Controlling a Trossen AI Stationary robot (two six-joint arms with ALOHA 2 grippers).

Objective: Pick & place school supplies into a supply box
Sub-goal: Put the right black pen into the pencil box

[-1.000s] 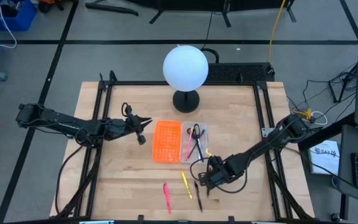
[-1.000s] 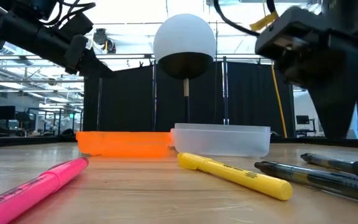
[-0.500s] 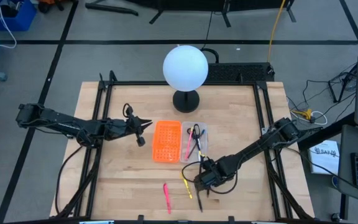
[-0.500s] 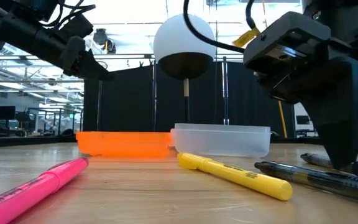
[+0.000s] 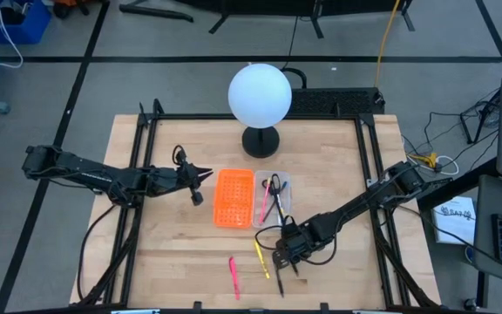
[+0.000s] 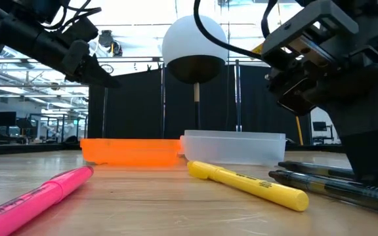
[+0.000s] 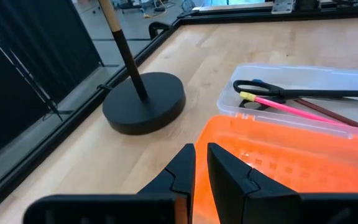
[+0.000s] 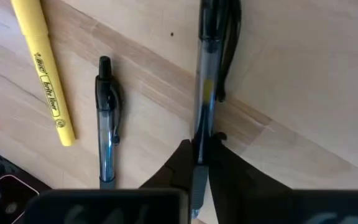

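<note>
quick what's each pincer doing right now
Left pincer: slightly open, empty, above the orange tray.
Right pincer: shut on a black pen lying on the table.

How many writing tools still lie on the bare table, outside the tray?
4: a pink highlighter at the front, a yellow highlighter beside it, a clear black-tipped pen lying free, and another clear pen between the right gripper's fingers. The arm may hide more.

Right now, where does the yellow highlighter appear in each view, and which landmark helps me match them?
High view: yellow highlighter on the table's near part, beside the right pincer.
Low view: foreground centre, before the clear box.
Left wrist view: not in it.
Right wrist view: one corner, beside a black pen.
Shared landmark: the black pens.
</note>
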